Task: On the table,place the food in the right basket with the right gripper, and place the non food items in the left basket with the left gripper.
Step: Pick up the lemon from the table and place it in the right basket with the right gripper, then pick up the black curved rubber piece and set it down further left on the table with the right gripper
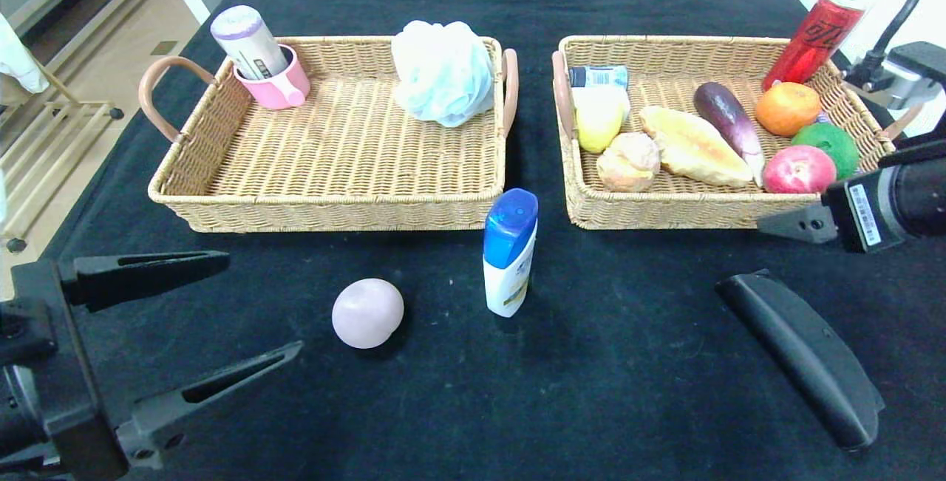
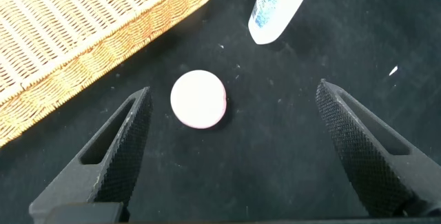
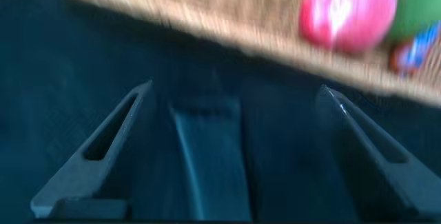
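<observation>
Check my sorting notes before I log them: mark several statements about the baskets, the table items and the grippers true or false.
1. The pink ball lies on the table. True.
2. The shampoo bottle is in the left basket. False: it stands on the table between the baskets.
3. The left gripper is open, with the ball ahead of it. True.
4. The right basket is empty. False: it holds fruit, bread, an eggplant and more.
5. The right gripper holds the apple. False: it is open and empty.
</observation>
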Motion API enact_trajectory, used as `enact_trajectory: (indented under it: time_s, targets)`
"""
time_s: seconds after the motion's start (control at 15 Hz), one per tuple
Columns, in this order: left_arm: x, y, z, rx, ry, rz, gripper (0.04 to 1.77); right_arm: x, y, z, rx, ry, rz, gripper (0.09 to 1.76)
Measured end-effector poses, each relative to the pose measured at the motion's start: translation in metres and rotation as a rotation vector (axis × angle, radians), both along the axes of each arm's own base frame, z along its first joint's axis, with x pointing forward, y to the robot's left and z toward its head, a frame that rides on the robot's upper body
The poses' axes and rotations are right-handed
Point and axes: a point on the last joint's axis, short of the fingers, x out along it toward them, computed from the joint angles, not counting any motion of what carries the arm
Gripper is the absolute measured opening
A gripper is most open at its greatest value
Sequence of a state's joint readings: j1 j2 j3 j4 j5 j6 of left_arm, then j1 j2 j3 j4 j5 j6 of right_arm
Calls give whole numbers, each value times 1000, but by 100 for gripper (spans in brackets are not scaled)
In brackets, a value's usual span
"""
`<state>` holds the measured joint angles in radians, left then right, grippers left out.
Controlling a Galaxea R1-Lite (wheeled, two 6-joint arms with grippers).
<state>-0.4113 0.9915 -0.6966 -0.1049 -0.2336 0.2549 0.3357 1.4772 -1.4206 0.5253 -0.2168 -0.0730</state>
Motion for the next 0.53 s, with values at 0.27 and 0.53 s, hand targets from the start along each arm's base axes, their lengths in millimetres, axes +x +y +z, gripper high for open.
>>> enact_trajectory:
  time_s: [0.27,0.53]
  targets:
    - [1,0,-1,9,-1,0,172,-6,-7,-19,-36,120,-22,170]
    - [1,0,-1,11,0,-1,172,-5,-10,-43,-23,220,-1,170]
